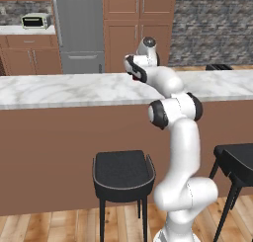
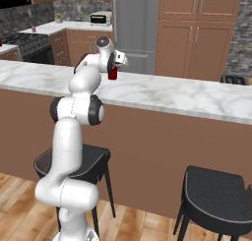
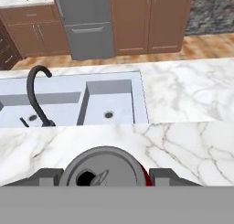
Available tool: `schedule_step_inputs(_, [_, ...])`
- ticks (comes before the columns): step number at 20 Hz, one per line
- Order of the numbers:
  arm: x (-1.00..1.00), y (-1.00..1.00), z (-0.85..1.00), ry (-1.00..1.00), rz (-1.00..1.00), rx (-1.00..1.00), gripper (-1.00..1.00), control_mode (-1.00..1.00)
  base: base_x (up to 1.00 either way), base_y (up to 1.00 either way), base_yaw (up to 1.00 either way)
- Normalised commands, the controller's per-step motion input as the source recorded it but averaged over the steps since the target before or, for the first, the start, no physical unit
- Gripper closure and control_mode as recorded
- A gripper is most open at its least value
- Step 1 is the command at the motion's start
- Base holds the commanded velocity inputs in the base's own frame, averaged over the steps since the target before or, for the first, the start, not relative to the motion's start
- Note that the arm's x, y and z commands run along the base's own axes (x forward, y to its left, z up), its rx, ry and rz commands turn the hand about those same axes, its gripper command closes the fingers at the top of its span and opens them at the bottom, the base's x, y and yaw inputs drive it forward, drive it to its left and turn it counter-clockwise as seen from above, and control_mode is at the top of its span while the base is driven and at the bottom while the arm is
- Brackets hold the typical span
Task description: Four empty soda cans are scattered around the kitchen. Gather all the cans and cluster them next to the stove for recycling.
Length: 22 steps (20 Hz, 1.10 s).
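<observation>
Hand view shows the red can (image 3: 104, 167) between the end effector's (image 3: 105, 178) fingers above the marble counter (image 3: 183, 141), apparently gripped; empty, it is likely light and dentable; hold its sides gently.

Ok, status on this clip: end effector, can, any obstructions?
End effector straddling red soda can, grip unconfirmed. Can at marble counter, short of sink. Stove far left; nothing obstructing.

counter (image 1: 59, 90) spanning marble, level | sink (image 3: 114, 99) sitting recessed, faucet (image 3: 34, 95) arching over it | stools (image 1: 123, 174) standing beneath | toaster oven (image 1: 35, 21) resting beside fridge (image 1: 79, 28)
</observation>
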Motion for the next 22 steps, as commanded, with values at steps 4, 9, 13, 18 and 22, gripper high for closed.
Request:
schedule_step_inputs(4, [-0.63,0.06,0.01,-0.02,0.0,0.0,1.0,-1.0,0.0,0.0,0.0])
schedule_step_inputs(9, [-1.0,0.06,0.0,-0.06,0.0,0.0,1.0,-1.0,0.0,0.0,0.0])
schedule_step_inputs(13, [-0.99,0.0,0.06,-0.06,0.01,0.0,1.0,-1.0,0.0,0.0,0.0])
schedule_step_inputs(18, [-0.8,0.0,0.48,-0.06,0.0,0.0,1.0,-1.0,0.0,0.0,0.0])
schedule_step_inputs(22, [-0.62,-0.01,0.64,-0.04,0.0,-0.01,1.0,-1.0,0.0,0.0,0.0])
